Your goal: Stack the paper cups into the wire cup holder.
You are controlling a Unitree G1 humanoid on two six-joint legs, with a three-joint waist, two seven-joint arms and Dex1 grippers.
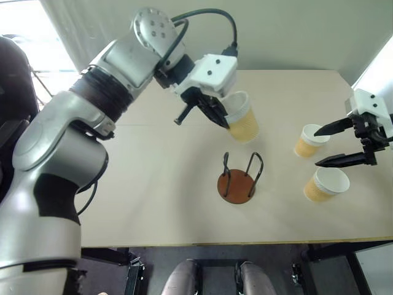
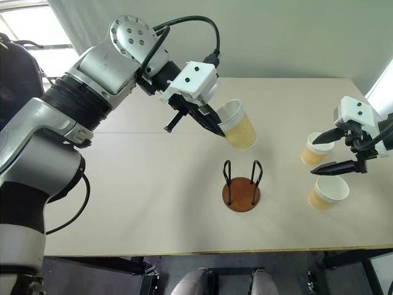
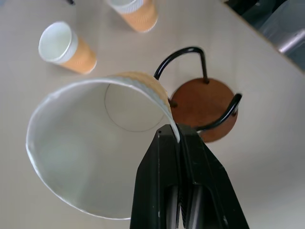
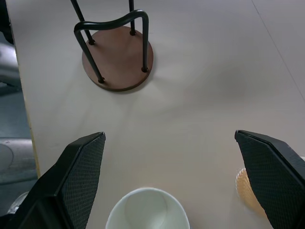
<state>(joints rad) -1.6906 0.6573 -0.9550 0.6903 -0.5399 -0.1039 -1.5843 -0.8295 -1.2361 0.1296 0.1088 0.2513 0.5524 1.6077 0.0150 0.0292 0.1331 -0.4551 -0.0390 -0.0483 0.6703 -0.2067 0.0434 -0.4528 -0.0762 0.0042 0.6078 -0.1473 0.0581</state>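
Observation:
My left gripper is shut on the rim of one paper cup, held tilted in the air just behind and above the wire cup holder. In the left wrist view the pinched cup opens toward the camera, with the holder's brown disc under it. Two more paper cups stand upright on the table at the right. My right gripper hovers over them, open, with nothing between its fingers. The holder stands empty with its two black wire loops upright.
The light wooden table has its front edge some way in front of the holder and its right edge close to the two standing cups. A pale wall runs along the far side.

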